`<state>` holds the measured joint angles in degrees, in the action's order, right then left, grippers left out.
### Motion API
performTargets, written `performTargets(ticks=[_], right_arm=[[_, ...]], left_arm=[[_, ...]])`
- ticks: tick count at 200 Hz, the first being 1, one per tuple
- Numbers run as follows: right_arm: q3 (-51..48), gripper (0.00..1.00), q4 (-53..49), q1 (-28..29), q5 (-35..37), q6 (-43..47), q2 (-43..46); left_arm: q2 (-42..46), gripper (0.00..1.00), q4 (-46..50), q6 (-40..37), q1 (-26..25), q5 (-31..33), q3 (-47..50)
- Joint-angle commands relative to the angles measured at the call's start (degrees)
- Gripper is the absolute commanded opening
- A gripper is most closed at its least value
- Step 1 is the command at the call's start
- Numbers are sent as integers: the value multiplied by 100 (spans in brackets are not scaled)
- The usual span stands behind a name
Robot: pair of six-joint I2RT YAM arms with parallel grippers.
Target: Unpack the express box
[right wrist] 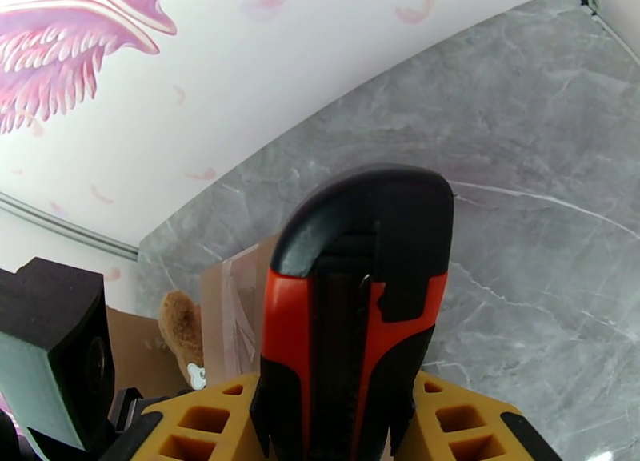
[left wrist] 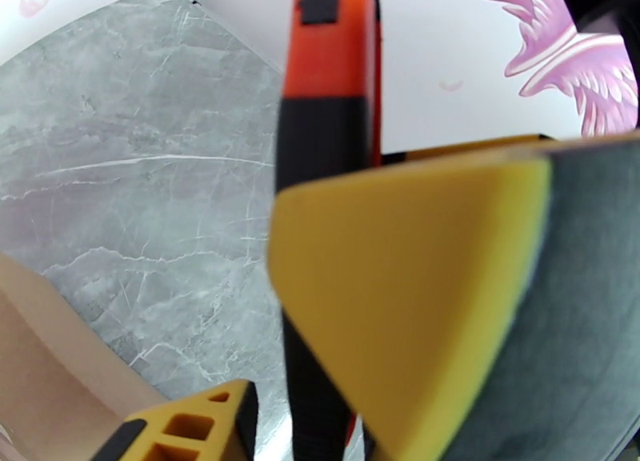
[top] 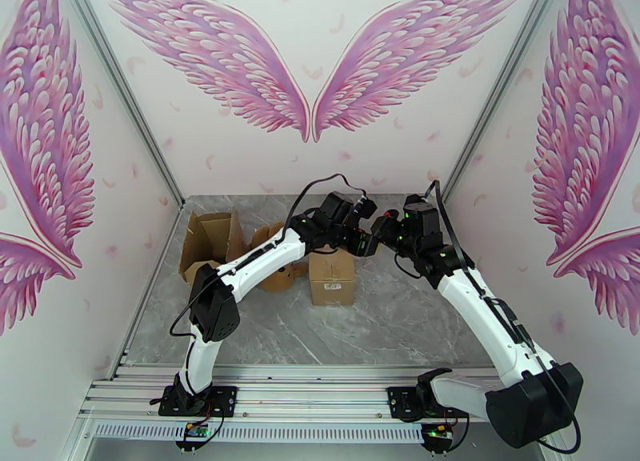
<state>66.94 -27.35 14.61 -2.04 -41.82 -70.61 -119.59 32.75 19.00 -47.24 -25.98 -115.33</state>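
1. Express box (top: 331,280) sits closed on the grey table (top: 384,326), near its middle, just below where my two grippers meet.
2. My right gripper (right wrist: 336,414) clamps a red-and-black utility knife (right wrist: 360,294) between its yellow fingers (right wrist: 464,422).
3. My left gripper (left wrist: 312,366) straddles the same knife; I cannot tell whether it grips.
4. An opened carton (top: 212,242) stands at the left.

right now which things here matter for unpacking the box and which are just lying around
For the job:
- closed cardboard box, under both wrists
- utility knife, gripped in the right gripper

Lying about:
- open box, far left of the table
- brown plush toy, between the two boxes
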Motion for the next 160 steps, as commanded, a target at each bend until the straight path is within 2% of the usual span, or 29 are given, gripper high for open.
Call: performTargets(ticks=[1,31,63,87,114,160], right_arm=[[91,42,365,43,-197,-37,19],[74,47,551,48,-393,94,30],[-58,73,801,16,-736,887,124],[-340,84,1190,-92,-1219,1396,272],[-746,90,1749,-291,-1990,1792,432],[-1244,85,2784,-861,-3666,1826,395]], left_arm=[[-73,36,-59,33,49,-154,-43],[-56,25,-26,-5,80,-247,-74],[80,17,65,-253,209,-392,-98],[264,13,174,-557,360,-581,-91],[403,13,306,-976,508,-905,-153],[410,13,928,-1655,606,-1107,-567]])
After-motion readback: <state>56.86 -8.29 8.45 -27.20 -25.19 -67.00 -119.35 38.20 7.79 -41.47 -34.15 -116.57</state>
